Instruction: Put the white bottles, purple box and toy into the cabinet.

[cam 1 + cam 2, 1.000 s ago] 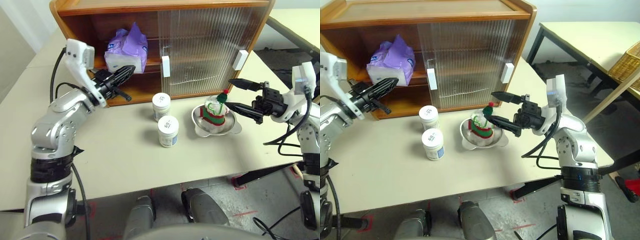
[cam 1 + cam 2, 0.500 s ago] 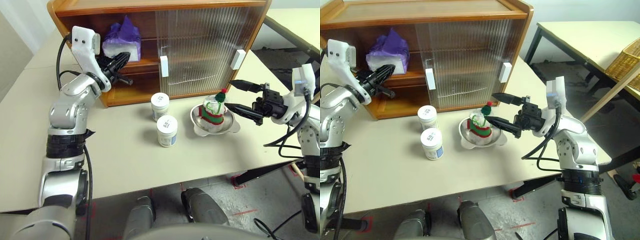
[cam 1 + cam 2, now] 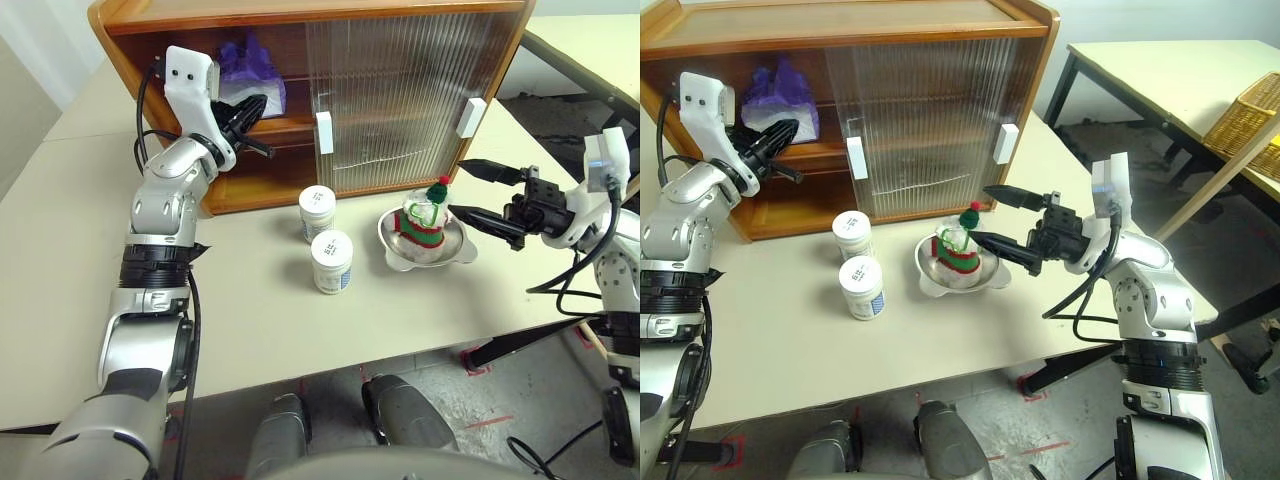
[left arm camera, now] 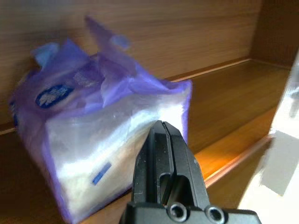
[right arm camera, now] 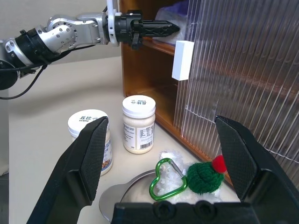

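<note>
The purple box (image 3: 250, 75) lies on the upper shelf in the open left half of the cabinet (image 3: 420, 12). My left gripper (image 3: 262, 100) is shut, and its tip (image 4: 161, 126) presses against the box's white side (image 4: 84, 140). Two white bottles (image 3: 318, 212) (image 3: 332, 262) stand upright on the table in front of the cabinet. To their right the toy (image 3: 425, 222) sits in a steel bowl (image 3: 400, 252). My right gripper (image 3: 457, 186) is open just right of the toy, pointing at it, its fingers (image 5: 88, 158) wide apart and holding nothing.
Ribbed sliding doors with white handles (image 3: 325, 132) (image 3: 470, 117) cover the cabinet's middle and right. The lower shelf on the left is open. Another table with a wicker basket (image 3: 1250, 115) stands to the right, past the table's edge.
My left gripper has reached forward into the cabinet and the purple box now lies deeper on the shelf. The right gripper has not moved.
</note>
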`<state>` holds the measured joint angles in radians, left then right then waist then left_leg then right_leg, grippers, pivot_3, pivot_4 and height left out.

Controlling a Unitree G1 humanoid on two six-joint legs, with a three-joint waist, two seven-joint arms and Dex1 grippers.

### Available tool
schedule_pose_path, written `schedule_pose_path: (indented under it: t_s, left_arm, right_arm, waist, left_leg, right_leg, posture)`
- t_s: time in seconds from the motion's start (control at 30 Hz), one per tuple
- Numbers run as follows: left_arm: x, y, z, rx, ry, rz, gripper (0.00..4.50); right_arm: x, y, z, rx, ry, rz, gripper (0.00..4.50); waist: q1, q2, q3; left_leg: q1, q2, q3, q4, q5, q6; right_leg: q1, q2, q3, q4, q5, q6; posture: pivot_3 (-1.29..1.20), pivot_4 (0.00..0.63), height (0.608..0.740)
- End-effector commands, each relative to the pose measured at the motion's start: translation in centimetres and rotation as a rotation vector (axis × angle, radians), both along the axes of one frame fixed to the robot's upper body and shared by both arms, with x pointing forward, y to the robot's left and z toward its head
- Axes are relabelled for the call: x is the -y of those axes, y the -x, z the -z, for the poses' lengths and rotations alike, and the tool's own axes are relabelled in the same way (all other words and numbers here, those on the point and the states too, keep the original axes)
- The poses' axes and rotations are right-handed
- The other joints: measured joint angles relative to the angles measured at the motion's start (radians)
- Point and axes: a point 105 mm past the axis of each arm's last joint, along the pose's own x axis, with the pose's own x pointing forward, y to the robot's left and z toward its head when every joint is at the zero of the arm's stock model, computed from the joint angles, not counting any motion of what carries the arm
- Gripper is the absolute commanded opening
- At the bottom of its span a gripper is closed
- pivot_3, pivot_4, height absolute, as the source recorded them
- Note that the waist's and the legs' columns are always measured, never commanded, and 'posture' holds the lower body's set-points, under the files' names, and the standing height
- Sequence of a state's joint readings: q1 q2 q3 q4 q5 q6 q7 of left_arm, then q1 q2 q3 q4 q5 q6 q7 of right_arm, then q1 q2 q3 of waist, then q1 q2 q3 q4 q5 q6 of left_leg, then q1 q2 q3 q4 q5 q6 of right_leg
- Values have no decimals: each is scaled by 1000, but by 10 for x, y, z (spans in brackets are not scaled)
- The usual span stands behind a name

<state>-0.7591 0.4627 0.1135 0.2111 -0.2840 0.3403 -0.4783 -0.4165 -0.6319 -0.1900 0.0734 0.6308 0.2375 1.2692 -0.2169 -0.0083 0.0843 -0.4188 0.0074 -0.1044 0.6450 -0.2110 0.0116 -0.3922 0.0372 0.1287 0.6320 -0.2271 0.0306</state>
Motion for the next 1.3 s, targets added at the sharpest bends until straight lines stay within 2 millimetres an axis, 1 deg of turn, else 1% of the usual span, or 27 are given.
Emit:
schedule_pose_path:
  t_s: [0.03, 0.07, 0.1, 0.17, 0.23, 0.3, 0.37, 0.47, 0.5, 0.57, 0.63, 0.67, 0.8, 0.87, 0.97, 1.0, 1.07, 1.13, 1.2, 1.27, 1.3]
  left_arm:
    - [0, 21, -10, 70, 47, 80, 20]
    - [-3, 27, -11, 89, 48, 83, 420]
    - [-6, 36, -8, 93, 40, 106, 585]
    - [-13, 52, 6, 38, 50, 150, 1283]
    - [-19, 63, 15, 6, 57, 161, 1961]
    - [-25, 71, 25, -30, 66, 149, 2657]
    - [-31, 77, 42, -120, 111, 117, 3335]
    - [-34, 82, 55, -202, 203, 86, 4445]
    - [-35, 83, 61, -240, 219, 71, 4480]
    - [-28, 91, 73, -319, 239, 118, 4480]
    - [-17, 104, 82, -398, 282, 236, 4480]
    - [-12, 110, 83, -410, 273, 290, 4480]
    - [-28, 108, 94, -487, 214, 184, 4480]
    - [-32, 109, 96, -487, 186, 158, 4480]
    - [-47, 104, 102, -488, 137, 37, 4480]
    - [-46, 105, 101, -481, 114, 50, 4480]
    - [-38, 110, 90, -447, 138, 174, 4480]
    - [-35, 114, 84, -416, 135, 238, 4480]
    - [-40, 111, 87, -421, 128, 198, 4480]
    - [-37, 112, 91, -405, 52, 219, 4480]
    - [-34, 115, 97, -417, -5, 242, 4480]
  right_arm:
    - [0, 4, -4, 18, -7, -5, 4500]
    - [1, 4, -3, 16, -8, -3, 4500]
    - [1, 4, -3, 14, -7, -4, 4500]
    - [2, 4, -2, 9, -5, -6, 4500]
    - [2, 4, -1, 8, -3, -7, 4500]
    - [2, 3, -1, 8, -2, -10, 4500]
    - [1, 1, -2, 8, -2, -15, 4500]
    - [0, 1, -2, 9, -2, -23, 4500]
    - [-1, 0, -2, 9, -2, -24, 4500]
    - [-1, 0, -3, 15, -4, -31, 4500]
    - [-1, 0, -4, 17, -4, -32, 4500]
    - [-1, 0, -4, 15, -1, -32, 4500]
    - [0, 0, -4, 13, 1, -31, 4500]
    - [0, -1, -4, 12, 2, -32, 4500]
    - [0, -1, -4, 11, 2, -32, 4500]
    - [0, -1, -4, 11, 2, -32, 4500]
    - [0, -1, -3, 9, 2, -33, 4500]
    - [0, 0, -3, 7, 2, -33, 4500]
    - [0, -1, -2, 5, 2, -31, 4500]
    - [0, 0, -2, 1, 3, -29, 4500]
    - [0, 0, -2, 0, 3, -28, 4500]
  waist:
    - [-3, 0, 0]
    - [-6, 0, 0]
    - [-9, 0, 0]
    - [-19, 0, 0]
    - [-21, 0, 0]
    - [-20, 0, 0]
    - [-19, 0, 0]
    - [-14, 0, 0]
    - [-13, 0, 0]
    - [-13, 0, 0]
    - [-12, 0, 0]
    - [-12, 0, 0]
    - [-10, 1, 0]
    - [-10, 1, -1]
    - [-10, 1, -1]
    - [-10, 1, -1]
    - [-9, 1, -1]
    - [-7, 1, -1]
    - [-6, 1, -1]
    - [-6, 1, -1]
    - [-7, 1, -1]
  left_leg:
    - [0, 0, 0, 0, 0, 0]
    - [0, 0, 1, 0, 0, 0]
    - [0, -1, 1, 0, 0, 0]
    - [0, -2, 3, -1, -1, 0]
    - [1, -3, 4, -1, -1, -1]
    - [1, -1, 2, -1, -1, -1]
    - [1, 1, 0, -1, 0, -1]
    - [1, 0, -1, 0, 0, -1]
    - [1, 0, -1, 0, 0, -1]
    - [1, 0, -1, 0, 0, -1]
    - [1, 1, -1, -1, -1, -3]
    - [1, 1, -1, -1, -1, -4]
    - [1, 4, -1, -1, -4, -7]
    - [1, 6, -1, -2, -4, -8]
    - [1, 6, -1, -2, -4, -8]
    - [1, 6, -1, -2, -4, -8]
    - [1, 6, -1, -2, -4, -8]
    - [1, 6, -1, -2, -4, -8]
    - [1, 6, -2, -2, -4, -8]
    - [1, 6, -2, -2, -4, -8]
    - [1, 6, -2, -2, -4, -8]
  right_leg:
    - [0, 0, 0, 0, 0, 0]
    - [0, 0, 0, 0, 0, 0]
    - [0, 0, -1, 0, 0, 0]
    - [0, 1, -2, 0, 0, 0]
    - [0, 2, -3, 0, -1, -1]
    - [-1, 2, -2, 0, -1, -1]
    - [0, 1, 0, 0, -1, -1]
    - [0, -1, 0, 0, 0, -2]
    - [0, -1, 0, 0, 0, -3]
    - [0, -2, 0, 0, 6, -12]
    - [-1, -3, 0, 0, 5, -14]
    - [-1, -3, 0, 0, 5, -15]
    - [-3, 0, -1, 1, 4, -19]
    - [-3, 1, -2, 1, 4, -20]
    - [-3, 1, -2, 1, 3, -20]
    - [-3, 1, -2, 1, 3, -20]
    - [-3, 1, -2, 1, 3, -20]
    - [-3, 1, -2, 1, 3, -20]
    - [-3, 1, -1, 1, 3, -21]
    - [-4, 0, -1, 1, 4, -21]
    - [-4, 0, -1, 1, 4, -21]
  posture:
    - [-325, 104, 740]
    - [-323, 104, 740]
    - [-320, 106, 740]
    - [-314, 107, 740]
    - [-308, 108, 740]
    - [-302, 107, 740]
    - [-296, 107, 740]
    - [-295, 105, 740]
    - [-295, 105, 740]
    - [-293, 102, 740]
    - [-293, 100, 740]
    - [-293, 100, 740]
    - [-292, 97, 740]
    - [-291, 96, 740]
    - [-291, 95, 740]
    - [-290, 96, 740]
    - [-288, 98, 740]
    - [-288, 98, 740]
    - [-288, 98, 740]
    - [-285, 102, 740]
    - [-285, 103, 740]
